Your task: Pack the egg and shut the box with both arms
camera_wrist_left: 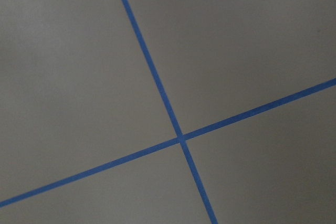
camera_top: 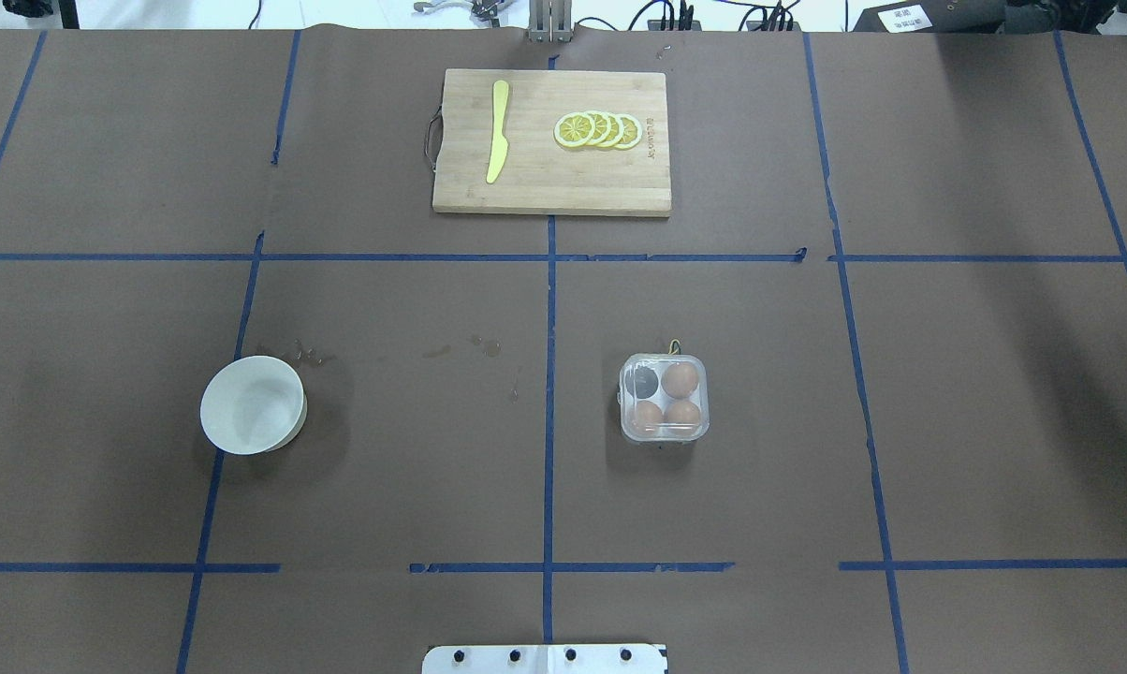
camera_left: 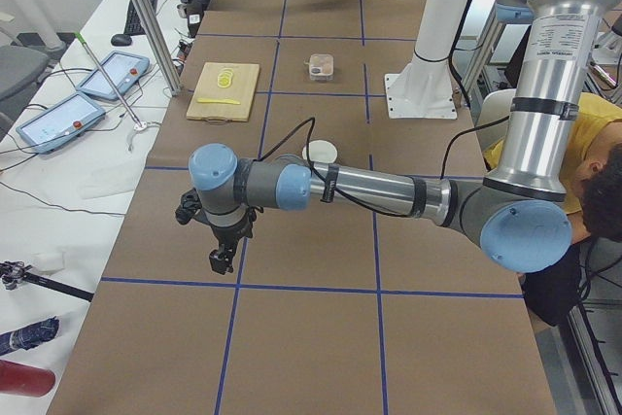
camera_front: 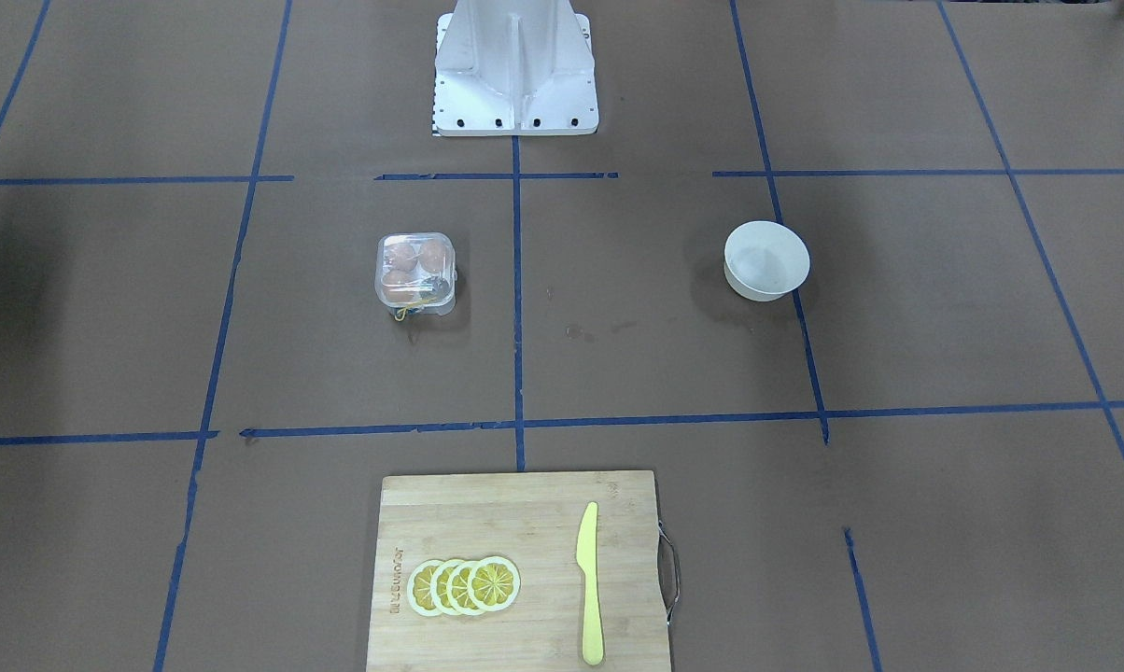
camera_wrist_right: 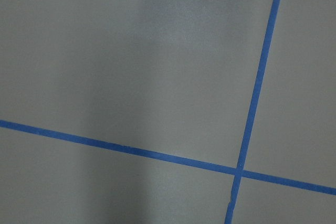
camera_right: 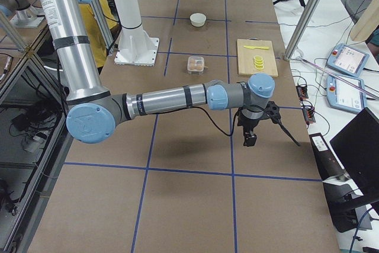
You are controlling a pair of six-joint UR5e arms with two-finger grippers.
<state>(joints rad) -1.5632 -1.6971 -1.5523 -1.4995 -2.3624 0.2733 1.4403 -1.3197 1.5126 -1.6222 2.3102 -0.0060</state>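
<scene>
The clear box stands right of the table's middle, its lid down over the cups. It also shows in the front view. Three tan-brown eggs lie inside; the fourth cup looks dark. The white bowl on the left holds nothing. My left gripper hangs over the table's left end, far from the box. My right gripper hangs over the right end. Both show only in side views, so I cannot tell if they are open or shut. Both wrist views show only brown paper and blue tape.
A bamboo cutting board at the far middle edge carries a yellow knife and several lemon slices. The white pedestal stands at the robot's side. A person in yellow sits beside the robot.
</scene>
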